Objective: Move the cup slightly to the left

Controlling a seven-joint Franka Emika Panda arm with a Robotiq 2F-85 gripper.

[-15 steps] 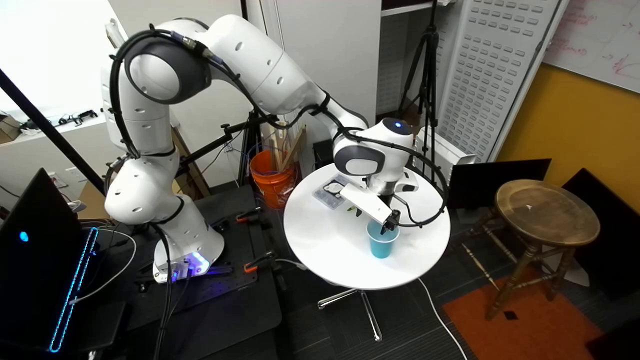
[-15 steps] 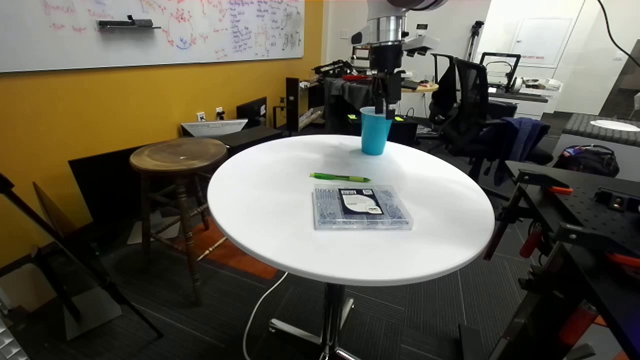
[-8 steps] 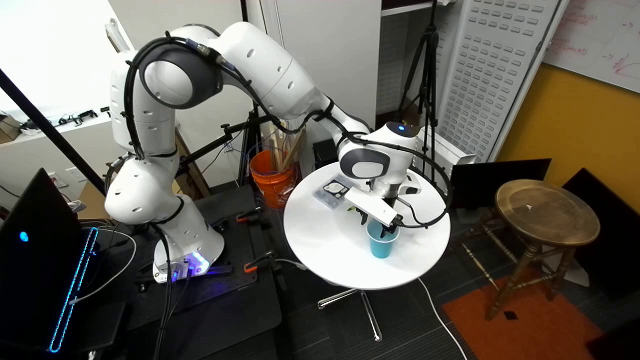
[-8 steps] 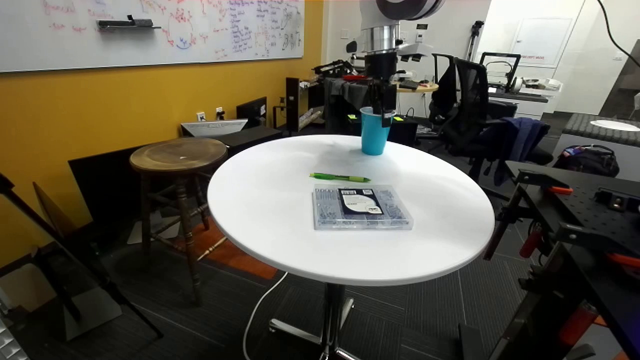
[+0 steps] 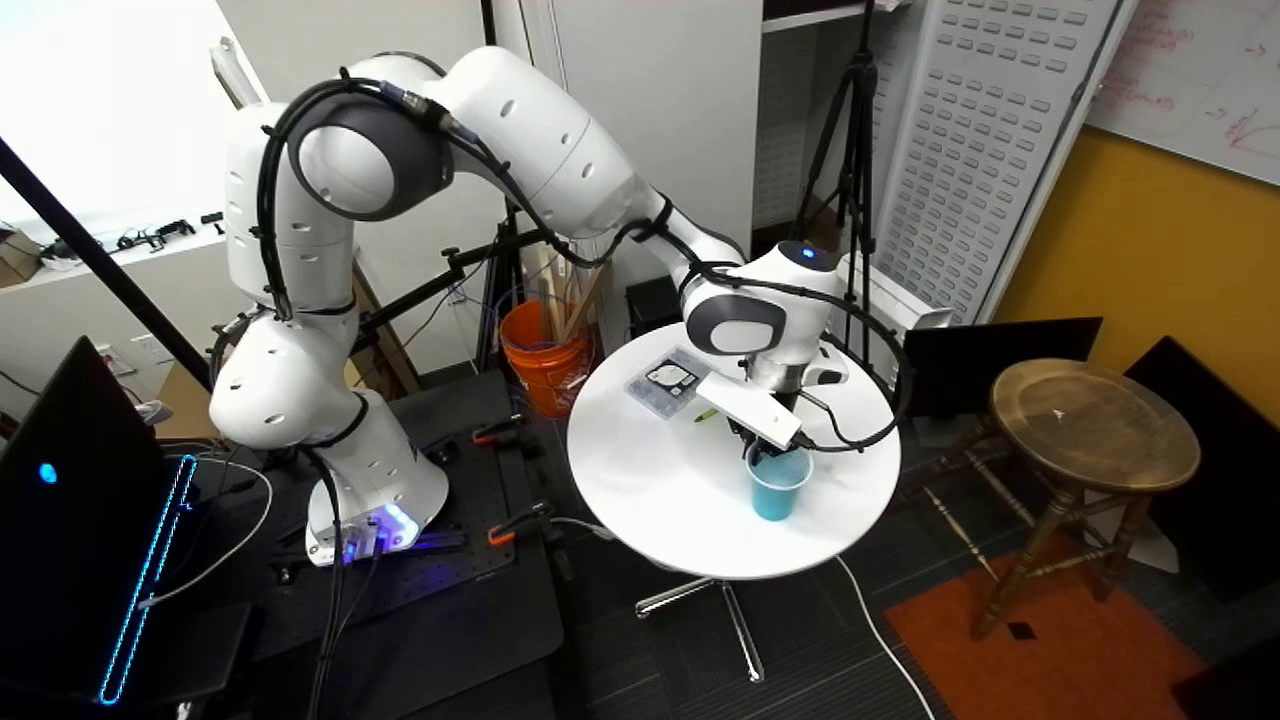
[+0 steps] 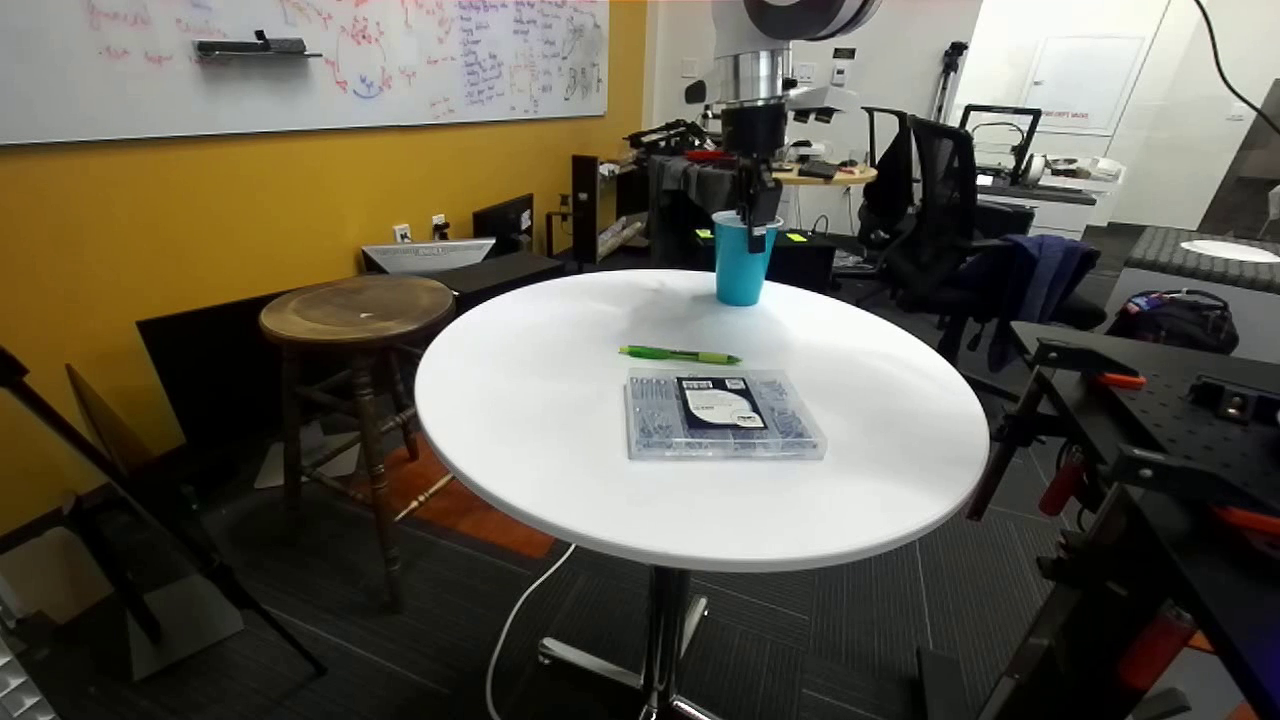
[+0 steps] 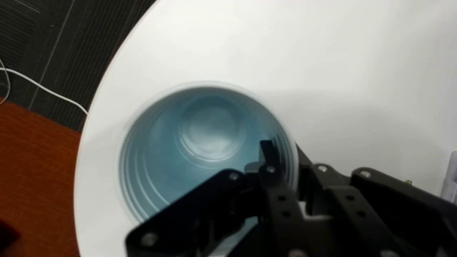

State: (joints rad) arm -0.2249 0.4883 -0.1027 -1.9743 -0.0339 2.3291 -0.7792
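The light-blue cup [image 5: 776, 499] stands upright on the round white table [image 5: 650, 480], near the table's far edge [image 6: 740, 272] in an exterior view. From above, the wrist view looks down into the cup [image 7: 160, 153]. My gripper [image 7: 288, 157] straddles the rim: one finger [image 7: 270, 151] is inside the cup and the opposite one is outside, with the wall pinched between them. The jaws are drawn close together on that wall. In both exterior views the gripper [image 6: 757, 225] points down at the rim. The lower part of the inner finger is hidden by the cup wall.
A green pen [image 6: 680, 355] and a clear parts case [image 6: 725, 445] lie on the same table. An orange bucket [image 5: 548, 372] is on the floor between arm base and table. A wooden stool [image 5: 1095, 425] stands beyond the table.
The gripper jaws have gone from wide apart to shut on the cup's rim. The cup has shifted a little, rightward in an exterior view and leftward in the opposite one, along with slight arm motion.
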